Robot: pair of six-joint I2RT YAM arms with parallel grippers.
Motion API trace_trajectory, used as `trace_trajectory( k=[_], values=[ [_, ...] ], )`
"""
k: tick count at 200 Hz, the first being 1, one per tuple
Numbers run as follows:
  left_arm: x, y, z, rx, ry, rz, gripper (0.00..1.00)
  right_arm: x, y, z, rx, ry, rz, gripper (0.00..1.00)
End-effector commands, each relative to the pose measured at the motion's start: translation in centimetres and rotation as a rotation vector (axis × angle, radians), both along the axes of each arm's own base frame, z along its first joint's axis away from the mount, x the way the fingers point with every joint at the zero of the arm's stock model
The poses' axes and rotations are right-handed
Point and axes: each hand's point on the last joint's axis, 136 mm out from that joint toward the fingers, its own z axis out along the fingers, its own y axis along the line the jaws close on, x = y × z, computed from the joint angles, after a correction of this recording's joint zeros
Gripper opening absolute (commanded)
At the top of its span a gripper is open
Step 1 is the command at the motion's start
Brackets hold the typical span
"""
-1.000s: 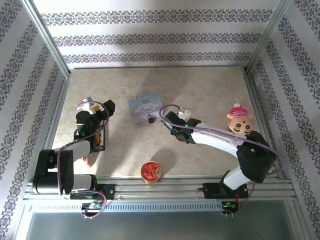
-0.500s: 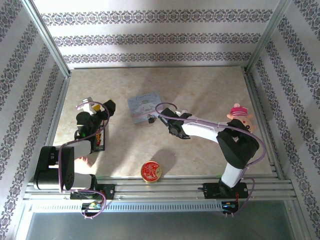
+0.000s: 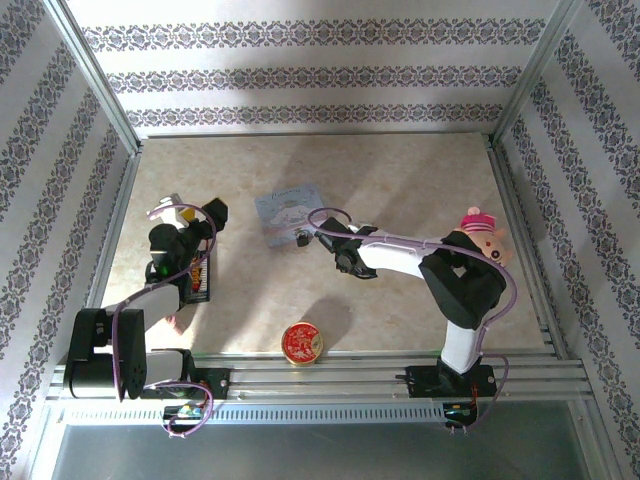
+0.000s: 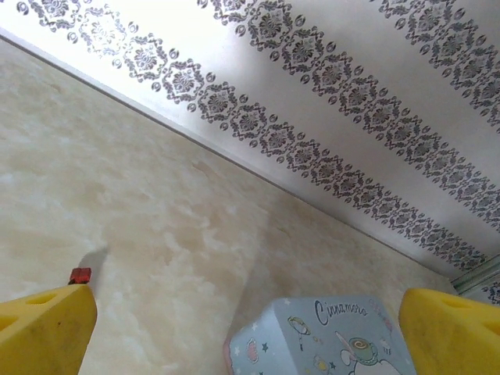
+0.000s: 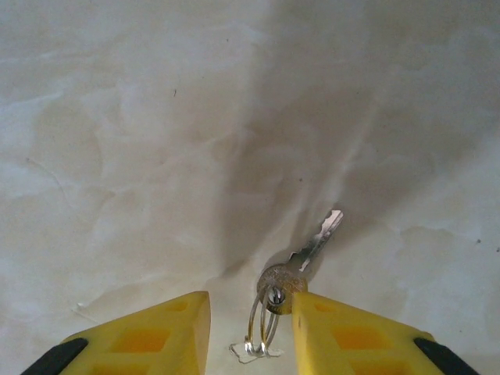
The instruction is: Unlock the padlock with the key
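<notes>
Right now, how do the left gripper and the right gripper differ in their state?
The left gripper stands wide open and empty; the right gripper is open only narrowly, around the head of the key. The left gripper faces the blue box and the wall; the right gripper points down at the table. Both have yellow fingers.

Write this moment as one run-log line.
right claw: open, astride key on table | left claw: open, empty | padlock: beside blue box

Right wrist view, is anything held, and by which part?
Nothing gripped yet: the key lies on the table, its head between the right gripper's jaws.
</notes>
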Motion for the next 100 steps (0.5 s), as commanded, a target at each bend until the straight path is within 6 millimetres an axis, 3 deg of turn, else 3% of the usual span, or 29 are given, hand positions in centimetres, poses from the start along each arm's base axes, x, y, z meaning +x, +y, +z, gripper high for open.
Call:
trace_trajectory(
  k=[1, 62, 100],
  values=[
    [0.1, 0.6, 0.6, 0.028, 0.011, 0.030, 0.99, 0.5, -0.1, -0.4, -0.003, 0.006, -0.008, 0.32],
    [-0.2, 1.0, 1.3, 0.043, 0.013, 0.050, 0.99, 0.4, -0.1, -1.2, -0.005, 0.021, -0.007, 0.30],
    [-0.3, 1.1, 1.8, 0.053, 0.005, 0.056, 0.99, 0.3, -0.2, -1.3, -0.002, 0.026, -0.015, 0.21]
  ],
)
